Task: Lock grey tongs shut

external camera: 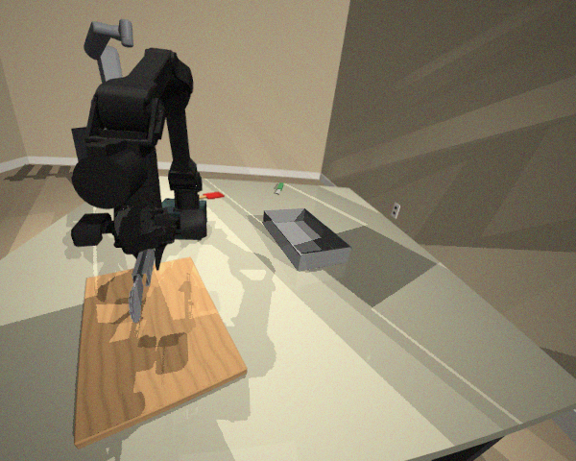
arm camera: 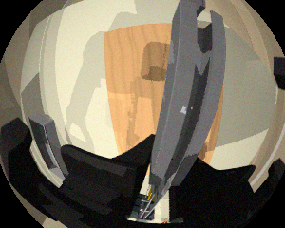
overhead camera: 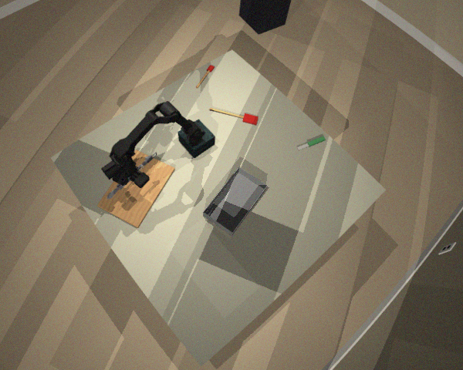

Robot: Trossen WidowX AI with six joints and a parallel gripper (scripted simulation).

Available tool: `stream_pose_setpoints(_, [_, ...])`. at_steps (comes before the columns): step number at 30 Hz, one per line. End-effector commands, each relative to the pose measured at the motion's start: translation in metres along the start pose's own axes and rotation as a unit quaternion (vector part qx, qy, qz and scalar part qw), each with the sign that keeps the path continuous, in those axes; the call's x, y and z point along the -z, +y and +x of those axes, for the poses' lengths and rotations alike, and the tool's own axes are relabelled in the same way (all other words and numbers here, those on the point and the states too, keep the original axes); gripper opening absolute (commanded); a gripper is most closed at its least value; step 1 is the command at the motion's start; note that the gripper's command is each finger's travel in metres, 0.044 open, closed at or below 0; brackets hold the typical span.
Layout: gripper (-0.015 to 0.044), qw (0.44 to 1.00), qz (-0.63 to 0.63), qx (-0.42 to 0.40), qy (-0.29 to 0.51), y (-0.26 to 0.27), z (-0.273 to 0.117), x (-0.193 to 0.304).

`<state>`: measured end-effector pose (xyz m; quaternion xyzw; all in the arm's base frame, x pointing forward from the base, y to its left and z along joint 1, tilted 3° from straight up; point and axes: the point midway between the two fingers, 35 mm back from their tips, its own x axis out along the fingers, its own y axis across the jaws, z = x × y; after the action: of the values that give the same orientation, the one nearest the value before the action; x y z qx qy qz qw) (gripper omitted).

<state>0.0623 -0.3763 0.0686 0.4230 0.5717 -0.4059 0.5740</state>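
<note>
The grey tongs (overhead camera: pixel 147 159) (external camera: pixel 135 298) (arm camera: pixel 180 109) are held above the wooden board (overhead camera: pixel 160 179) (external camera: pixel 213 347) (arm camera: pixel 119 52). Their two long arms lie close side by side, with a narrow dark gap showing in the wrist view. In the exterior view the rounded end nearest that camera dips a little. My gripper (external camera: pixel 150 258) (arm camera: pixel 161 140) is shut on the tongs around their middle; the arm's body hides the fingers in the top view. Whether the lock inside the hinge has caught cannot be seen. The roasting tin (overhead camera: pixel 245 191) (external camera: pixel 324 258) (arm camera: pixel 42 124) holds no tongs.
A red-bladed spatula (overhead camera: pixel 250 118) (external camera: pixel 212 195) and a green-handled tool (overhead camera: pixel 315 140) (external camera: pixel 279 187) lie toward the far side of the table. A smaller red-headed tool (overhead camera: pixel 210 68) lies near the back edge. The arm's dark base block (overhead camera: pixel 195 149) stands beyond the board.
</note>
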Motion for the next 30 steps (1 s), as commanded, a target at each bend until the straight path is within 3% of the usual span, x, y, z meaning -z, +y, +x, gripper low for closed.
stream_pose_setpoints(1, [-0.015, 1.0, 0.014, 0.003, 0.0, -0.018, -0.001, 0.002])
stream_pose_setpoints(10, [-0.015, 1.0, 0.016, 0.002, -0.015, -0.018, 0.0, 0.0])
stream_pose_setpoints(30, [-0.015, 0.981, 0.034, -0.004, -0.19, -0.025, 0.004, -0.014])
